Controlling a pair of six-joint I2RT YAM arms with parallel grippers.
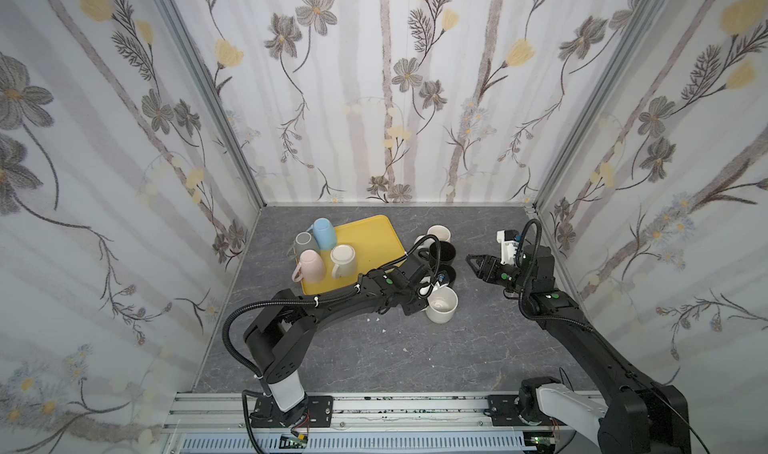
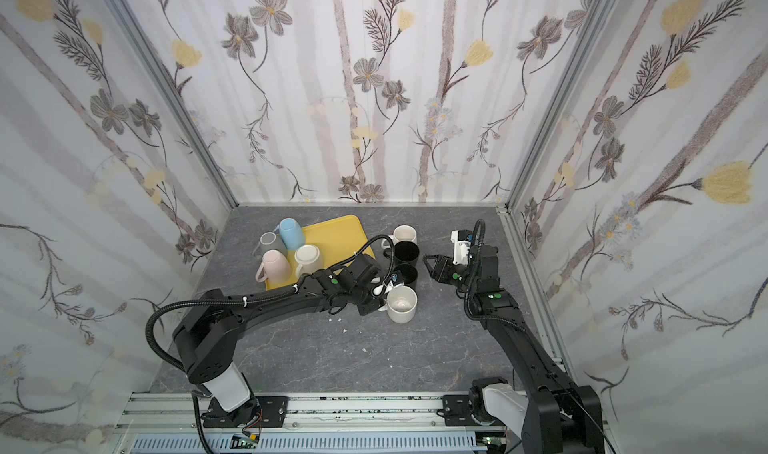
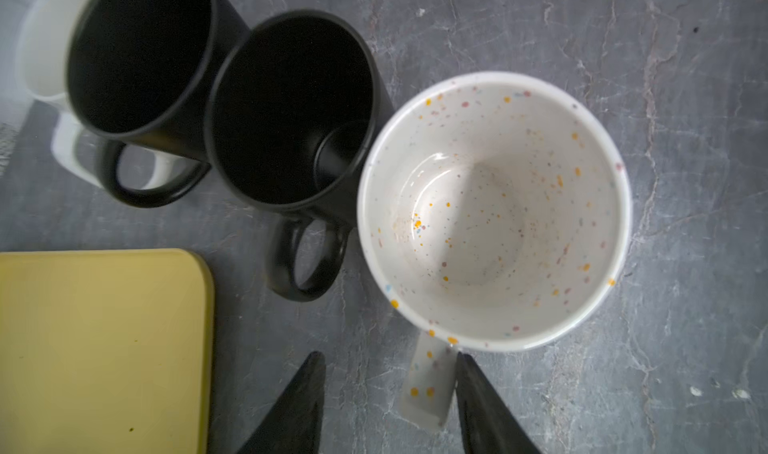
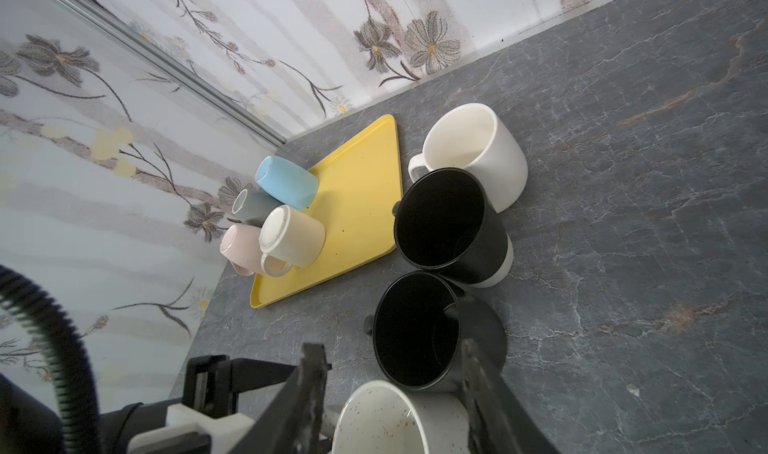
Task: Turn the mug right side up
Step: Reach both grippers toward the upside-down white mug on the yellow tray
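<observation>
Task's speckled mug [image 1: 442, 304] sat mouth-up on the desk [image 1: 415, 348], just off the near right corner of the yellow tray [image 1: 374, 239]. Inside it only glaze speckles showed. Left gripper [image 3: 388, 356] had its fingers apart: the mug's handle [image 3: 428, 385] lay between them, against one finger with a gap to the other, so not clamped. Right gripper [image 1: 473, 261] was spread too, holding nothing, hanging right of the mug row.

Tray, toward the desk's far left corner, carried four mugs bottom-up, bunched at its left side: blue mug [image 1: 324, 233], grey mug [image 1: 304, 244], pink mug [image 1: 311, 264], cream mug [image 1: 344, 260].

Off the tray's right edge a mouth-up row ran toward the near edge: white mug [image 1: 439, 232], black mug [image 1: 442, 251], second black mug [image 3: 291, 111], then the speckled mug, those last two rims meeting.

Hard to read: black interiors too dark to judge. In both top views the left wrist hid its own fingers and part of the second black mug. The blue mug covered part of the grey one in the right wrist view.

Desk was grey marbled, with white crumbs [image 1: 376, 318] by the left arm. Floral walls [image 1: 374, 98] on three sides, aluminium rail [image 1: 415, 406] along the near edge.
</observation>
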